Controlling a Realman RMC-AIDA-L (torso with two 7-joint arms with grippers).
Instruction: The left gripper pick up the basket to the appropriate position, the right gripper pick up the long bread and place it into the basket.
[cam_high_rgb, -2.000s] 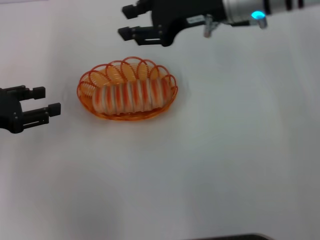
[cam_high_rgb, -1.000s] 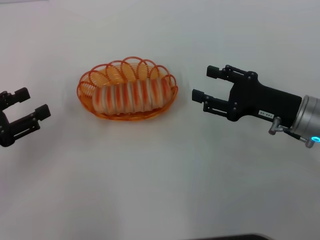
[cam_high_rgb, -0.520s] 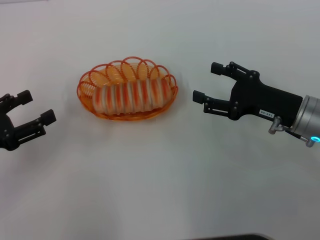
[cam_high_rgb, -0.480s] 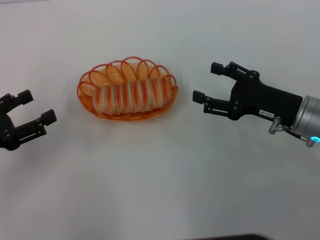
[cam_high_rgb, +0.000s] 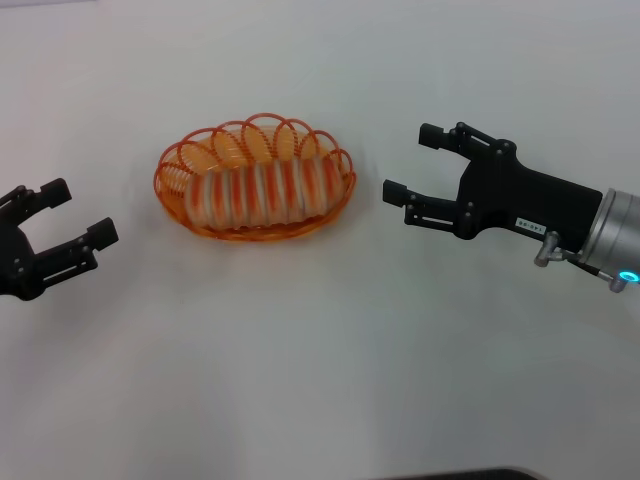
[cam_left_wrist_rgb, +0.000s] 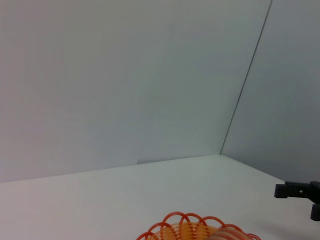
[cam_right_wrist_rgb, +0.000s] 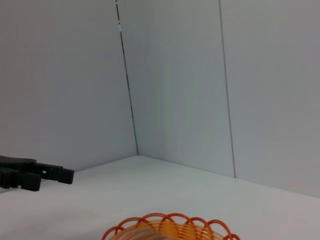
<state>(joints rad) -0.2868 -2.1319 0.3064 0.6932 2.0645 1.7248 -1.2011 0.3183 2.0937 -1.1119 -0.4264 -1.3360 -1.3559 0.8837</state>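
The orange wire basket (cam_high_rgb: 262, 233) rests on the white table a little left of centre. Inside it the long bread (cam_high_rgb: 260, 192) lies lengthwise, cream with orange stripes. My left gripper (cam_high_rgb: 82, 212) hovers open to the basket's left, well apart from it and holding nothing. To the right, my right gripper (cam_high_rgb: 410, 162) is also open and empty, its fingertips pointing at the basket's right end with a small gap between them and the rim. The left wrist view shows the top of the basket rim (cam_left_wrist_rgb: 200, 226) and part of the bread, as does the right wrist view, where the basket rim (cam_right_wrist_rgb: 170, 225) sits low in the picture.
The white table (cam_high_rgb: 320, 360) spreads out on every side of the basket. Grey wall panels (cam_right_wrist_rgb: 175, 85) stand behind it. The other arm's fingers appear far off in each wrist view: the right gripper (cam_left_wrist_rgb: 297, 192) and the left gripper (cam_right_wrist_rgb: 35, 175).
The right gripper swung from behind the basket to its right side and has since held almost still. The left gripper rose slightly and turned. Basket and bread stayed put.
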